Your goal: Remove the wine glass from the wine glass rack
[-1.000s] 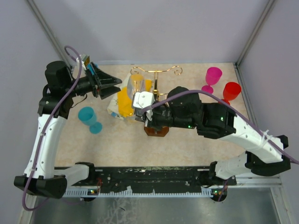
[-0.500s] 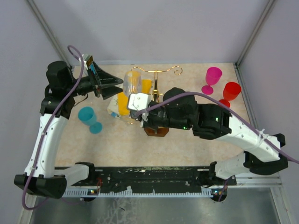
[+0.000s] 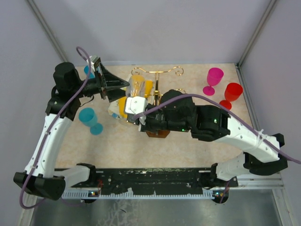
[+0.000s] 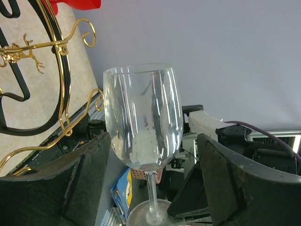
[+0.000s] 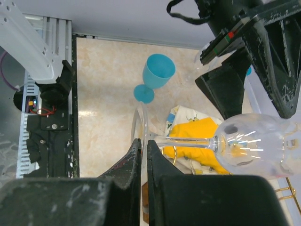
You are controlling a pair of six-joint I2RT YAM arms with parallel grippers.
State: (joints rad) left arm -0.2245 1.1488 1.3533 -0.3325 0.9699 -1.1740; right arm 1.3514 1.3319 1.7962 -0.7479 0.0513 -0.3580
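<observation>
Sitting just beyond spread left fingers [image 4: 80,183], the wine glass [image 4: 142,117] is pinched by right fingers [image 5: 126,170].

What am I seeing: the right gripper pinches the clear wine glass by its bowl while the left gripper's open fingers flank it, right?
Not quite: the right gripper pinches the wine glass by its foot, not its bowl, as the right wrist view shows. The left gripper, open, does not yet flank the bowl.

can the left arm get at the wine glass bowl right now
Likely yes: the bowl of the wine glass sits just beyond the fingers of the open left gripper, nothing blocking; the right gripper pinches only its foot.
</observation>
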